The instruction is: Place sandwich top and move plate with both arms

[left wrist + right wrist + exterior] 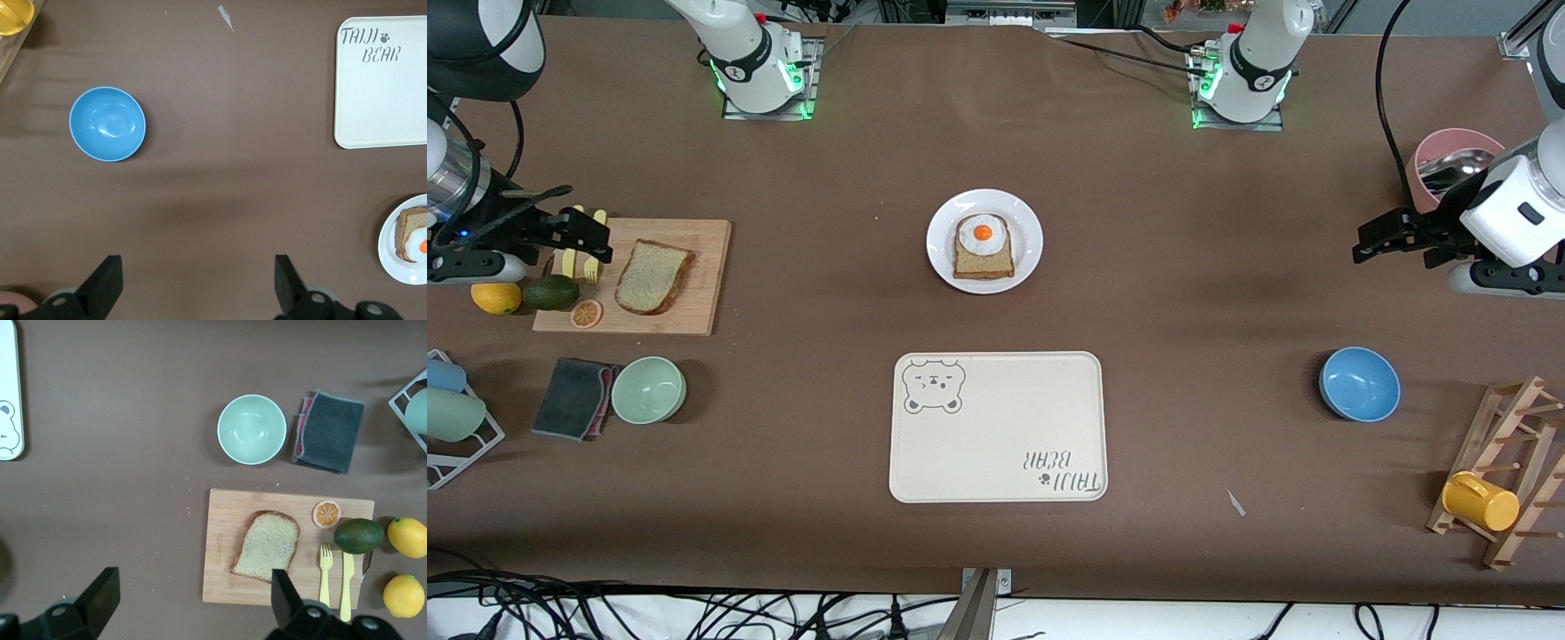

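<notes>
The sandwich top (654, 276), a plain tan bread slice, lies on a wooden cutting board (698, 307) toward the right arm's end of the table; it also shows in the right wrist view (267, 545). The white plate (941, 256) sits mid-table with an egg-topped bread slice (983, 246) on it; its edge shows in the left wrist view (388, 240). My right gripper (591, 238) (195, 580) is open and empty, over the board's end by the yellow cutlery. My left gripper (1362, 244) (198, 263) is open and empty, over bare table at the left arm's end.
A cream bear tray (996, 444) lies nearer the camera than the plate. A blue bowl (1359, 383), a pink cup (1449, 151) and a wooden rack with a yellow mug (1480, 500) are at the left arm's end. A green bowl (648, 389), grey cloth (574, 397), avocado (550, 292) and lemon (495, 298) are near the board.
</notes>
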### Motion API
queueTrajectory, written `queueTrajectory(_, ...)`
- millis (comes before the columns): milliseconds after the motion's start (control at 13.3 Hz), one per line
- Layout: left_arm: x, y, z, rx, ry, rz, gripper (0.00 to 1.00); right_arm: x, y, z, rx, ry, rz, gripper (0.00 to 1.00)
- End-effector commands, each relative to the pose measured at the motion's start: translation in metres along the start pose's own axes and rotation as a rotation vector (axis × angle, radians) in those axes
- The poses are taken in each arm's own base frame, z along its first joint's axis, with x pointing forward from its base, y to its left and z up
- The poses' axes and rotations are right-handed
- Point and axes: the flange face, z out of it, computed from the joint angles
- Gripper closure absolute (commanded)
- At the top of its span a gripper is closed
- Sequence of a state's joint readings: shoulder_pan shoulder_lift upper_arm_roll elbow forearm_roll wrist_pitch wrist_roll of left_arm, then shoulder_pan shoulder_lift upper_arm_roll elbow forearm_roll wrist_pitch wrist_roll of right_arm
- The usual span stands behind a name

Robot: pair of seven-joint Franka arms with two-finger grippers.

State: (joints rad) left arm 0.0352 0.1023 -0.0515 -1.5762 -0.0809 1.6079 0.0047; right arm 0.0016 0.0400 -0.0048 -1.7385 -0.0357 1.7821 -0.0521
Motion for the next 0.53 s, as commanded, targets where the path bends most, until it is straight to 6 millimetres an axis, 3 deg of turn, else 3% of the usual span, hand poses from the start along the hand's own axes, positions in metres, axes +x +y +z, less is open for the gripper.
queueTrajectory(0,0.003,-0.0011,-0.0046,-0.02,0.001,-0.011,0.0,-0.0037,0.0023,-0.0113,-0.013,0.008,0.003,0.0)
queueTrajectory(452,0.003,-0.0003,-0.0045,-0.02,0.0,-0.008,0.0,-0.0037,0.0049,-0.0096,-0.004,0.0,0.003,0.0)
